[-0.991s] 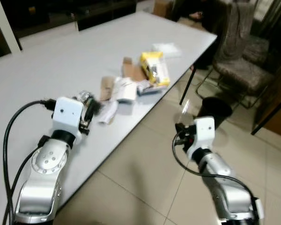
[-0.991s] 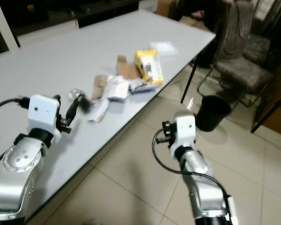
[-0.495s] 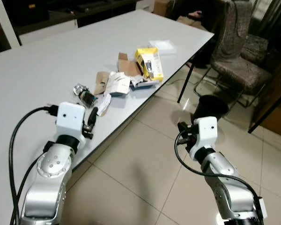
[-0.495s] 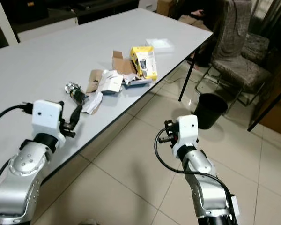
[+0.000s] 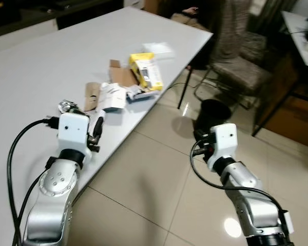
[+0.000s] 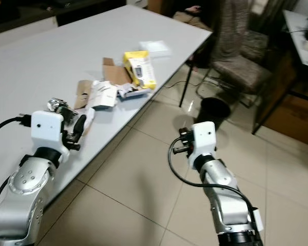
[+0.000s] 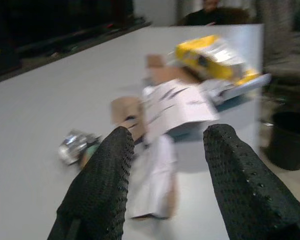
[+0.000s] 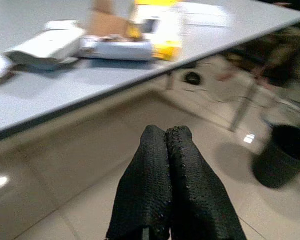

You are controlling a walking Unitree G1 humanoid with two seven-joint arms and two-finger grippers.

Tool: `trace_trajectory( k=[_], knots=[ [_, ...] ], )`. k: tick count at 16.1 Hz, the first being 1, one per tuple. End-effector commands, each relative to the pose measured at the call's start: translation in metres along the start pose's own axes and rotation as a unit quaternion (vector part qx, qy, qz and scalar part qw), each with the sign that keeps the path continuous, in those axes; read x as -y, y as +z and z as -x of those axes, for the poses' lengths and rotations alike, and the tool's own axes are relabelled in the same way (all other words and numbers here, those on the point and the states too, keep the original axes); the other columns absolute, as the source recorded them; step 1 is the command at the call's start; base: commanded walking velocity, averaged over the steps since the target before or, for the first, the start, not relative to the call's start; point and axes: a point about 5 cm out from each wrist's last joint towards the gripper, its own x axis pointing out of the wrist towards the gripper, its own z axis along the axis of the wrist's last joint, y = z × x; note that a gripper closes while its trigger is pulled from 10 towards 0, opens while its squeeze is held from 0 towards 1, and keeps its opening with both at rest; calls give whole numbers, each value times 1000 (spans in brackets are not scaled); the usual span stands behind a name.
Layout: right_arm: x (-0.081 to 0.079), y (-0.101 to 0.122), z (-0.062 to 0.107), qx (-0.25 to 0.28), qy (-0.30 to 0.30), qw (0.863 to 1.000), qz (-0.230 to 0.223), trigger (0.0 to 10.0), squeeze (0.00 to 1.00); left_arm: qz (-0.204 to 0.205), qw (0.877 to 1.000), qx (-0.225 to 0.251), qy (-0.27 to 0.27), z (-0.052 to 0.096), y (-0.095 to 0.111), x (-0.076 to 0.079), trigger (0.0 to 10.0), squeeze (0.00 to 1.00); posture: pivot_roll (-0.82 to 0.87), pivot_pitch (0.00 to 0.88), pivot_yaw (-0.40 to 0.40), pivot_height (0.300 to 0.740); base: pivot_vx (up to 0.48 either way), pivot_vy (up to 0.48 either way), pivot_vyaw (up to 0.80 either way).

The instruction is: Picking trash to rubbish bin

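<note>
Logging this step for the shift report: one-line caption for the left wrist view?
Open left gripper hovers over the grey table, aimed at white paper scrap near yellow box.

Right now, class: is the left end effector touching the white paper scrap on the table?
Apart. In the left wrist view the open left end effector hovers above the table, the white paper scrap in view between its fingers.

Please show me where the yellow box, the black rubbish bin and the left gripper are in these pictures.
yellow box point(image 5: 146, 73), left eye view, on its top face.
black rubbish bin point(image 5: 213, 112), left eye view, on its rim.
left gripper point(image 7: 166, 170), left wrist view, between its open fingertips.
</note>
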Motion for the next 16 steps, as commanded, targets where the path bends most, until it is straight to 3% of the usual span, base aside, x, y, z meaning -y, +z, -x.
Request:
trace_trajectory(
  k=[1, 4, 8, 10, 12, 13, 14, 15, 16],
  knots=[
    [0, 9, -2, 17, 10, 1000, 11, 10000, 0, 2, 1000, 6, 1, 1, 2, 2, 10000, 0, 115, 26, -123, 740, 345, 0, 0],
    [-6, 11, -4, 13, 41, 998, 42, 10000, 0, 1, 1000, 2, 12, 5, -1, -1, 10000, 0, 121, 29, -135, 740, 349, 0, 0],
    [-18, 8, -6, 4, 90, 993, 76, 10000, 0, -1, 1000, -5, 27, 14, -3, -5, 10000, 0, 135, 45, -153, 740, 345, 0, 800],
    [-19, 8, -7, 6, 97, 992, 77, 10000, 0, -3, 1000, -9, 30, 17, -5, -6, 10000, 0, 138, 47, -156, 740, 347, 0, 800],
    [-17, 9, -7, 13, 87, 995, 48, 10000, 0, -4, 1000, -9, 30, 17, -4, -6, 10000, 0, 142, 49, -159, 740, 347, 0, 278],
    [-15, 10, -7, 22, 81, 996, 26, 10000, 494, -4, 999, -10, 30, 17, -4, -7, 10000, 0, 141, 49, -156, 740, 349, 0, 0],
    [-14, 10, -6, 23, 79, 996, 24, 10000, 494, -4, 999, -10, 30, 17, -4, -8, 10000, 0, 141, 49, -156, 740, 349, 0, 0],
    [-15, 12, -5, 30, 86, 996, 9, 10000, 1000, -5, 1000, -10, 28, 17, -4, -7, 10000, 0, 138, 49, -153, 740, 345, 0, 0],
    [-15, 13, -4, 36, 92, 995, 2, 10000, 1000, -8, 1000, -10, 24, 17, -4, -5, 10000, 0, 137, 50, -149, 740, 349, 0, 0]
  ],
)
